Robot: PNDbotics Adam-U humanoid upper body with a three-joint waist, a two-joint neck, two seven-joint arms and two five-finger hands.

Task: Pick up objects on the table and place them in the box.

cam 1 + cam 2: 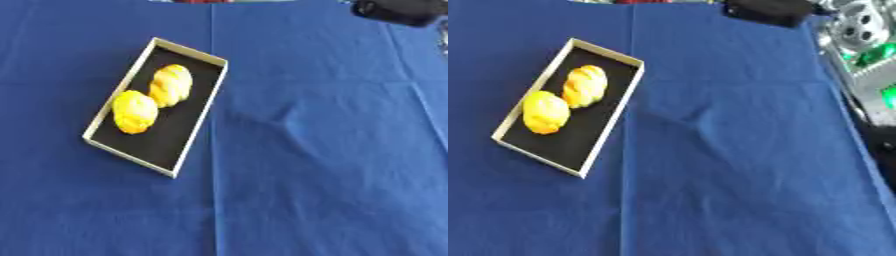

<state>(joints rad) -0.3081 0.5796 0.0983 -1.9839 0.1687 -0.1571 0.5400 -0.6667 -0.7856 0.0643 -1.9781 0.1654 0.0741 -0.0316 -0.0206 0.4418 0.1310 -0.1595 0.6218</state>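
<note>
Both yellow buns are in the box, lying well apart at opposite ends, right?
Not quite. Both yellow buns are in the box, but they lie side by side, touching or nearly so, around its middle. The left eye view shows it.

Creased, seemingly matt blue cloth (332, 165)

A lab or test bench is suggested. A table is covered by a creased blue cloth (332, 165), and silver machinery with green lights (866, 55) is seen at its right edge. A black gripper hovers above the table.
</note>
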